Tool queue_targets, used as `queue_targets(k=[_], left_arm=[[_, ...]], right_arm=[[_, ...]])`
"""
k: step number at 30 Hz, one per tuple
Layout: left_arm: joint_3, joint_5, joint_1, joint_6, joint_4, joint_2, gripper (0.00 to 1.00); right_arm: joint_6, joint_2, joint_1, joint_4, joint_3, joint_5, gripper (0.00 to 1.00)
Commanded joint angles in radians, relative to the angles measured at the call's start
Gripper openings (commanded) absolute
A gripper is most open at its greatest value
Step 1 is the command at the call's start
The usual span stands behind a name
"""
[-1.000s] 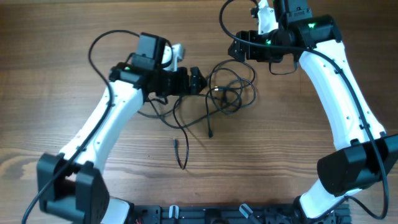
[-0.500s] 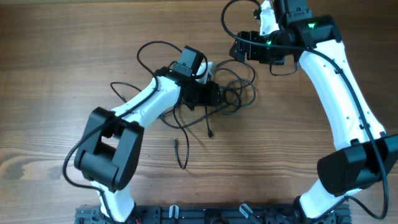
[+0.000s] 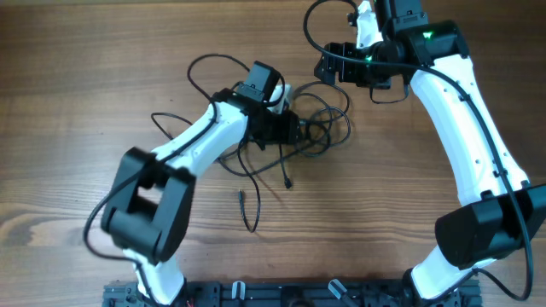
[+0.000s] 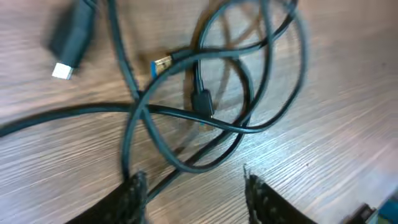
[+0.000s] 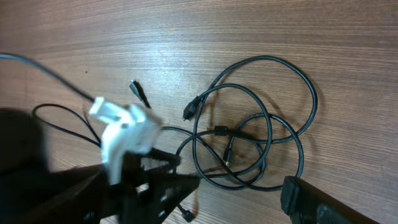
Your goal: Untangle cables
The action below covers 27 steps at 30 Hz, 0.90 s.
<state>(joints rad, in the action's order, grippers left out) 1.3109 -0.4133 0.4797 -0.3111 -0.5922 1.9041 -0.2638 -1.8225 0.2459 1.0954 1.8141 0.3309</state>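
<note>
Overhead: found the cables [image 3: 324, 128] as a knotted coil on the table [image 3: 77, 51], just right of upper centre, with one loose strand [image 3: 247, 213] lying apart below it. Saw the left pincer [image 3: 295, 130] at the coil's left edge, swung in from farther left a second before, the left arm [image 3: 196, 145] bent in a new pose. Hardly shifted over the last half second. Noted the right pincer [image 3: 328, 66] above the coil, unmoved.

Left wrist: showed crossed loops filling the frame, a gold-tipped plug [image 4: 160, 63] at upper centre and a larger dark plug [image 4: 73, 32] at upper left. Found the fingers [image 4: 134, 190] apart at the bottom edge, one strand running beside the left one, unpinched: open.

Right wrist: looked down on the coil right of centre, the left arm blurred at lower left. Showed one finger [image 5: 311, 199] at lower right, set wide, nothing held: open.
</note>
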Motion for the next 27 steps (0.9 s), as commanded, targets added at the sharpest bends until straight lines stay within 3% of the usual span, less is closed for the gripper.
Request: queue_targets(k=[1, 9, 27], left_arm=[[0.029, 0.121, -0.007, 0.02, -0.01, -0.069, 0.56], [0.027, 0.116, 0.026, -0.028, 0.011, 0.075, 0.52], [0.026, 0.116, 0.045, -0.037, 0.051, 0.114, 0.43]], right_arm=[[-0.006, 0.012, -0.001, -0.002, 0.01, -0.018, 0.92], [-0.006, 0.012, -0.001, -0.002, 0.01, -0.018, 0.92], [-0.026, 0.012, -0.001, 0.016, 0.01, -0.018, 0.93]])
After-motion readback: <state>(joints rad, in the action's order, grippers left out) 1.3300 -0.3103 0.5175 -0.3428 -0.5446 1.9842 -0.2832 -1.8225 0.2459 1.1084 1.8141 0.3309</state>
